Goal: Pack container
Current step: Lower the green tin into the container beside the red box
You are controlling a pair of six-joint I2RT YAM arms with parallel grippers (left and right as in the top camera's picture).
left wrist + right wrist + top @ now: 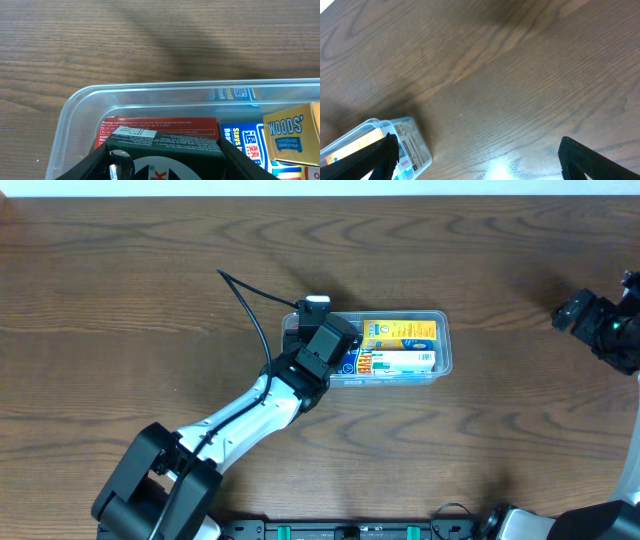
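Observation:
The container point(445, 348) is a clear shallow tub at mid-table, with small boxes packed inside. My left gripper point(322, 348) hovers over its left end, shut on a dark green box point(167, 146) whose sides both fingers point(102, 157) press. This box is low inside the container point(145, 90), just above a red box point(160, 125). Beside them lie a blue box point(242, 142) and a yellow Woods' box point(292, 135). My right gripper point(572, 313) stands open far to the right, nothing between its fingers point(582, 157). Only a corner of the container point(412, 142) shows in the right wrist view.
In the overhead view a yellow box point(400, 333) and a white box point(410, 361) fill the tub's right half. A black cable point(245, 305) arcs from the left arm over the wooden table point(120, 300). The right arm's base sits at the bottom right.

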